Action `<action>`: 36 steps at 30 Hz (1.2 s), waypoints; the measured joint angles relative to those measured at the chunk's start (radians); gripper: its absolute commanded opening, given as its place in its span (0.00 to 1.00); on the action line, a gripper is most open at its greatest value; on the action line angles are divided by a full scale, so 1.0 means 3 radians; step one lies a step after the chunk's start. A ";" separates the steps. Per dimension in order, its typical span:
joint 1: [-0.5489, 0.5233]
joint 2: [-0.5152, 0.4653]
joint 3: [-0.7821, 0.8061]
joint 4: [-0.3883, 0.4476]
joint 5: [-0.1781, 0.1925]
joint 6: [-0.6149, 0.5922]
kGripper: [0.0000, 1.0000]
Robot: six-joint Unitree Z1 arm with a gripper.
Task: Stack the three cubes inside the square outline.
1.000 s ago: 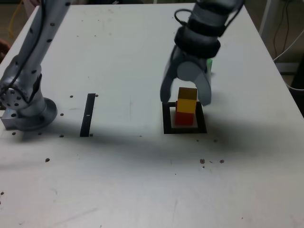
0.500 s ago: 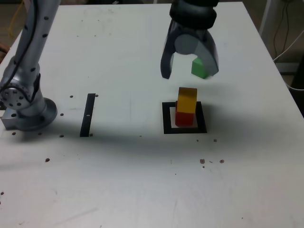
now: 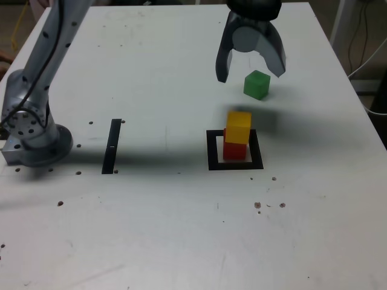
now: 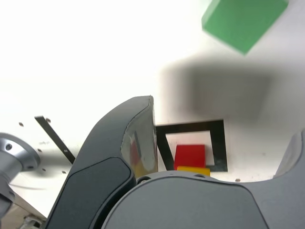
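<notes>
Your white table (image 3: 169,229) fills the exterior view, speckled with small dark marks near its front half. The arm's base (image 3: 33,130) sits at the exterior view's left edge, and the arm runs up out of frame and re-enters at the top. From there your gripper (image 3: 251,67) hangs above the table toward the far side, fingers spread wide apart with nothing between them; the wrist view confirms this, one dark finger (image 4: 119,162) in the foreground and open table beyond it. Next in size, the square outline (image 3: 235,150) lies right of centre in the exterior view, a thick black frame with a pale middle. Left of it, well apart, is a thin black strip (image 3: 112,145). Inside the outline you have the red cube (image 3: 235,150) on the table with the yellow cube (image 3: 239,127) resting on top of it, the yellow one turned slightly off square to the red. The green cube (image 3: 257,84) sits alone on the table beyond the outline, near the gripper's tips and between them from left to right in the exterior view; it is not in the stack. In the wrist view the green cube (image 4: 243,21) lies clear of both fingers.
</notes>
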 measured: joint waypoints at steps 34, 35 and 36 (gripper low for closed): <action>0.0409 0.0535 -0.0870 -0.0027 0.0386 0.1680 1.00; 0.0407 0.0535 -0.0870 -0.0027 0.0396 0.1721 1.00; 0.0406 0.0535 -0.0869 -0.0028 0.0406 0.1762 1.00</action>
